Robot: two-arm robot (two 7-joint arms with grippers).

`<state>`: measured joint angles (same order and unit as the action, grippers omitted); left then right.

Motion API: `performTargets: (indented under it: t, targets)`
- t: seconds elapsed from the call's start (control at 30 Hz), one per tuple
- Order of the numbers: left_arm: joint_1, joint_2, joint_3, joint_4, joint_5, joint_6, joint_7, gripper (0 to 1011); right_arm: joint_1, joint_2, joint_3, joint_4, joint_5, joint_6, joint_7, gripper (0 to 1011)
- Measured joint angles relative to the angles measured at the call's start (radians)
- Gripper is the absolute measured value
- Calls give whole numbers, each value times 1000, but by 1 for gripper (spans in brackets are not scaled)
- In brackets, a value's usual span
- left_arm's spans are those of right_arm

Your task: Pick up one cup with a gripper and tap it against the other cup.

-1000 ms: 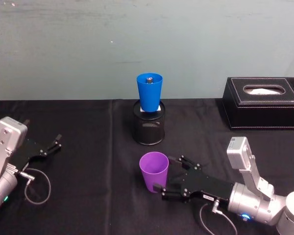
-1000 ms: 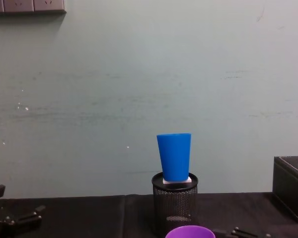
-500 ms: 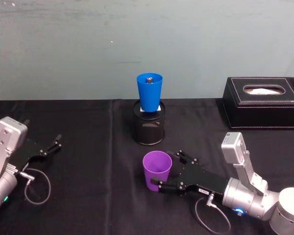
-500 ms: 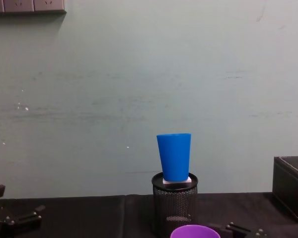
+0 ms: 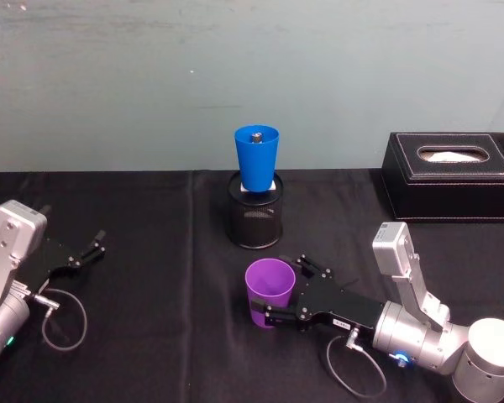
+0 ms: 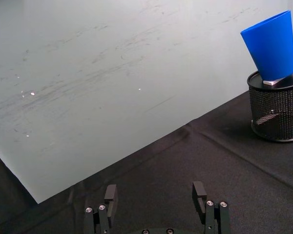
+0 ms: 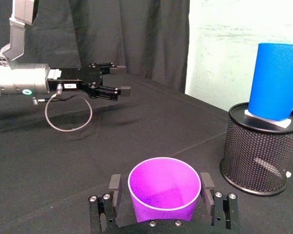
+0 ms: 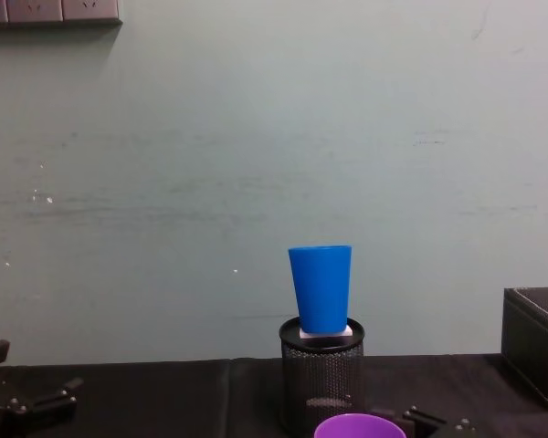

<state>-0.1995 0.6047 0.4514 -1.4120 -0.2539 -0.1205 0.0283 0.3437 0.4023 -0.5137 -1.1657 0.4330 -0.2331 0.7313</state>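
I've got the right gripper (image 5: pixel 286 292) low over the black cloth (image 5: pixel 151 336), near the middle of the table, reaching in from the right. Its two fingers stand spread on either side of the purple cup (image 5: pixel 270 292). From the right wrist camera one finger (image 7: pixel 205 187) looks to be at the cup's rim, while the other (image 7: pixel 115 188) has a thin gap showing, so I read the claw as open around the cup rather than clamped on it. The purple cup stands upright on the cloth. It sits in front of the mesh holder (image 5: pixel 255 220), on my side of it and apart from it. From the chest camera just its rim (image 8: pixel 358 426) pokes up at the bottom edge. The blue cup (image 5: pixel 257 157) stands upright on a small white piece laid across the top of the holder, with a little dark thing (image 5: pixel 255 134) inside it that I can't make out. The left gripper (image 5: pixel 91 249) is parked far off at the left edge of the table, fingers apart and holding nothing. A black tissue box (image 5: pixel 452 176) sits at the back right.
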Motion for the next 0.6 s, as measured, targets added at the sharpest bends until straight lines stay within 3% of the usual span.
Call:
performTargets:
  t: [0.6]
  targets:
    - [0, 0, 0, 0, 0, 0, 0, 1000, -6, -8, 1, 12, 4, -3, 0, 1002]
